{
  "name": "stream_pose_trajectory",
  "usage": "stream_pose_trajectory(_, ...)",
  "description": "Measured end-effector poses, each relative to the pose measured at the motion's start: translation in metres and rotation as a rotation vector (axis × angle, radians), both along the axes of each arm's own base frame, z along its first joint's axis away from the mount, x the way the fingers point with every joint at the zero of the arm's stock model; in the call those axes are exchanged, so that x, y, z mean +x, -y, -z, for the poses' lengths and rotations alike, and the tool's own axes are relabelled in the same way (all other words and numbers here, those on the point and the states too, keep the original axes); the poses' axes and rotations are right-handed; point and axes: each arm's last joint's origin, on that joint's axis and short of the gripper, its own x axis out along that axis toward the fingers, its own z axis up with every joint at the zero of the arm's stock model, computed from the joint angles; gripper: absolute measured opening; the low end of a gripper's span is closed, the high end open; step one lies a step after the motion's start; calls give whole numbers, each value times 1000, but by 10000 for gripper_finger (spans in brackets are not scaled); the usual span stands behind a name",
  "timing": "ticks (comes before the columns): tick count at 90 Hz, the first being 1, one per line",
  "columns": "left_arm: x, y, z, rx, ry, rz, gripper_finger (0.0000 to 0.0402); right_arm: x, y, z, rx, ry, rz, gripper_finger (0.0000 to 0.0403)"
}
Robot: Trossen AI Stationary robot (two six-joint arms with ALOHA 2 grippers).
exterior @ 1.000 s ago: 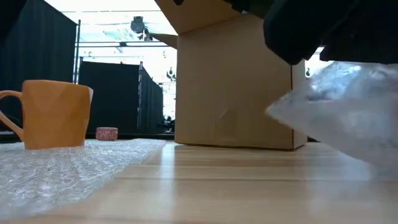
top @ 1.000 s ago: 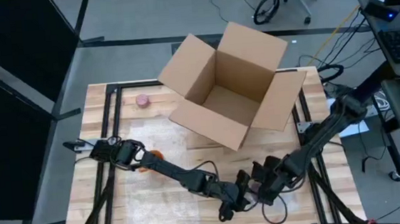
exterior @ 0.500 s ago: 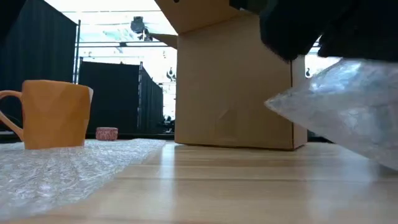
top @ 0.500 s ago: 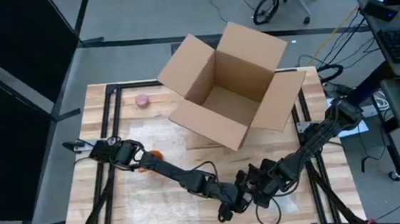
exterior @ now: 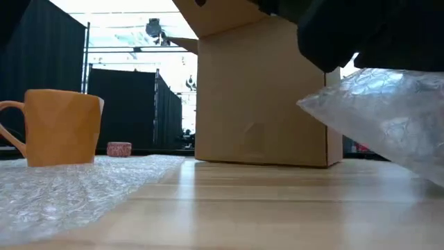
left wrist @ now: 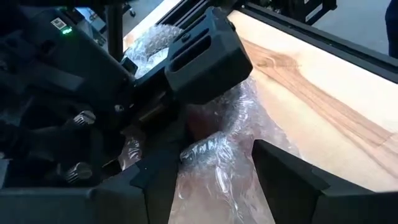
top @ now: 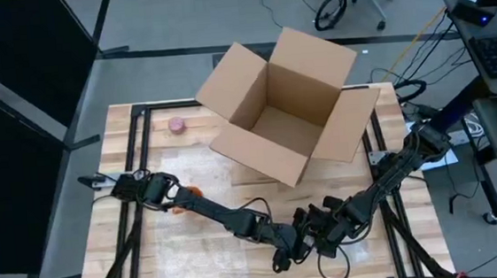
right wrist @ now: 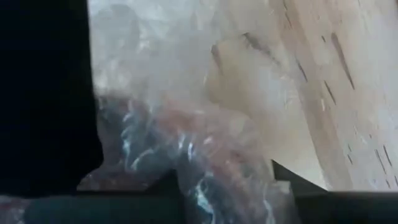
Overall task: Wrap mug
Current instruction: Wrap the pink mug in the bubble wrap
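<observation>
Under the right tool, seemingly pinched on it, the clear bubble-wrap sheet has been raised slightly off the wooden counter, the left tool held spread just beside, the orange ceramic mug well apart, still uncovered.

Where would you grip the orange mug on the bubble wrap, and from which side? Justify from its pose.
Probably the rim wall of the mug, coming down from above: it stands upright on the bubble wrap, top unobstructed. Its handle juts sideways, a less steady hold for two fingers.
</observation>
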Motion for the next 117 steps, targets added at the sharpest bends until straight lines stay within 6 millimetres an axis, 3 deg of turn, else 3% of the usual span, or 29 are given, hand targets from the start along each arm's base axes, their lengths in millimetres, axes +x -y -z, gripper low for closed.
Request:
stream_pose_trajectory(16, 0, 0, 0, 0, -3, 3, 193, 1, 0, 0, 9, 3, 12, 61)
stream_pose_trajectory(39, -1, 1, 0, -6, -6, 15, 193, -3, 7, -14, 44, 32, 43, 254)
stream_pose_trajectory(53, 0, 1, 0, -7, -4, 14, 193, -9, 14, -37, 81, 92, 72, 319)
stream_pose_trajectory(91, 0, 1, 0, -2, -2, 11, 193, -34, 32, -90, 186, 185, 30, 327)
stream_pose_trajectory(117, 0, 1, 0, -2, -1, 9, 193, -46, 43, -104, 153, 222, 49, 327)
